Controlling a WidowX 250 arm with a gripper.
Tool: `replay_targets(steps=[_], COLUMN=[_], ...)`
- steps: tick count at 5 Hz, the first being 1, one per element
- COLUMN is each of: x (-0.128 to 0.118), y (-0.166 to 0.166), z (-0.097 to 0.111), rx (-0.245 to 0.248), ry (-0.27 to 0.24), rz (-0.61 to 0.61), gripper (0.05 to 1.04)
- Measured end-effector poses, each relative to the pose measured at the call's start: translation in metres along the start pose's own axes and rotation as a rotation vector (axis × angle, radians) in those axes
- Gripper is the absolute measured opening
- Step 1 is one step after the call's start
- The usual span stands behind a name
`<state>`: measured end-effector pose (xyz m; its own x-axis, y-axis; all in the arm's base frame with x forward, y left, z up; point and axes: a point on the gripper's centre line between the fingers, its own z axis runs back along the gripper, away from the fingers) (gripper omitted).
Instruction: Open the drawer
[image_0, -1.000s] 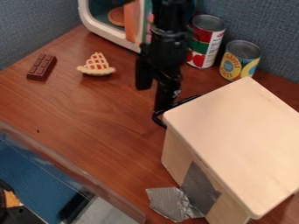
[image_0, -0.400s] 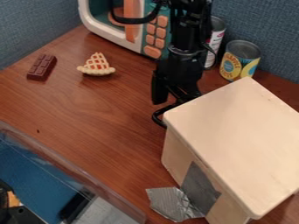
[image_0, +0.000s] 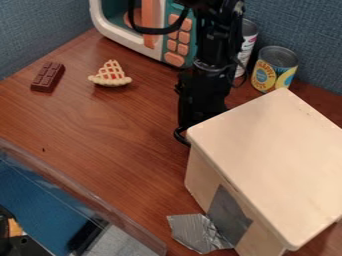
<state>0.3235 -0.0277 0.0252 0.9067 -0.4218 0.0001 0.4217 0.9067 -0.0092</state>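
I'm at the grasping step, jaws (image_0: 190, 123) by the black handle (image_0: 179, 136) — spread or pinching, I can't tell. Next: secure, then pull.

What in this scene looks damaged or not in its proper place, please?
A wrinkled silvery piece, perhaps tape, sticks out from the side of the wooden cabinet, next to a grey patch on it. It looks odd, like a loose end. I see no spill.
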Motion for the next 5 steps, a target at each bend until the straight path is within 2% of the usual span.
replay_targets(steps=[1, 2, 4, 5], x=[-0.003, -0.004, -0.011, -0.016], y=[0.007, 0.019, 0.066, 0.083], z=[-0.003, -0.002, 0.011, 0.011], rx=[0.017, 0.018, 0.070, 0.072], ry=[0.016, 0.032, 0.044, 0.064], rz=[0.004, 0.010, 0.039, 0.064], gripper=[0.159, 0.131, 0.129, 0.129])
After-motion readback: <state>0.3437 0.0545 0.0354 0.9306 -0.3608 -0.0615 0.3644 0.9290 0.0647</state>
